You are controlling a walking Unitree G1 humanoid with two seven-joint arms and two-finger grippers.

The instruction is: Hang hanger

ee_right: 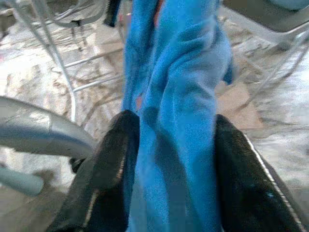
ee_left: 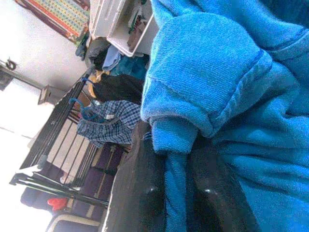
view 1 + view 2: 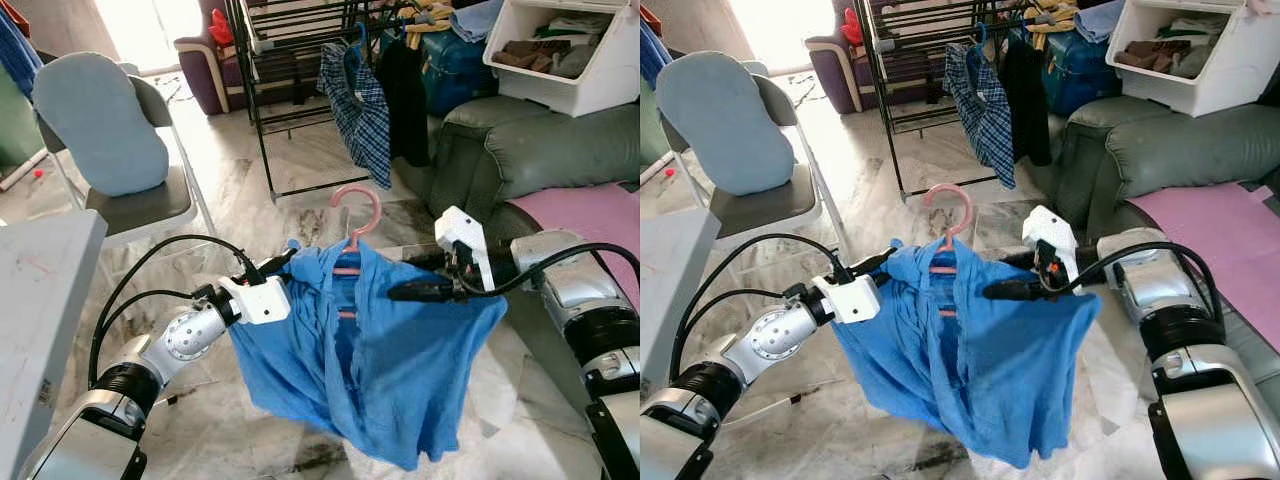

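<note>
A blue shirt (image 3: 380, 370) hangs on a pink hanger (image 3: 353, 215) held up in front of me, its hook pointing upward. My left gripper (image 3: 283, 266) is shut on the shirt's left shoulder, blue cloth pinched between its fingers (image 2: 145, 193). On the other shoulder my right gripper (image 3: 400, 290) is open, with the cloth running between its black fingers (image 1: 111, 164). A black clothes rack (image 3: 290, 70) stands ahead across the floor, with a plaid shirt (image 3: 360, 110) and a black garment (image 3: 405, 95) hanging from it.
A folding chair (image 3: 140, 190) with a pale blue cushion stands at the left, beside a grey table edge (image 3: 40, 290). A green sofa (image 3: 530, 150) with a pink mat and a white storage bin (image 3: 575, 50) are at the right. Marble floor (image 3: 230, 170) lies between me and the rack.
</note>
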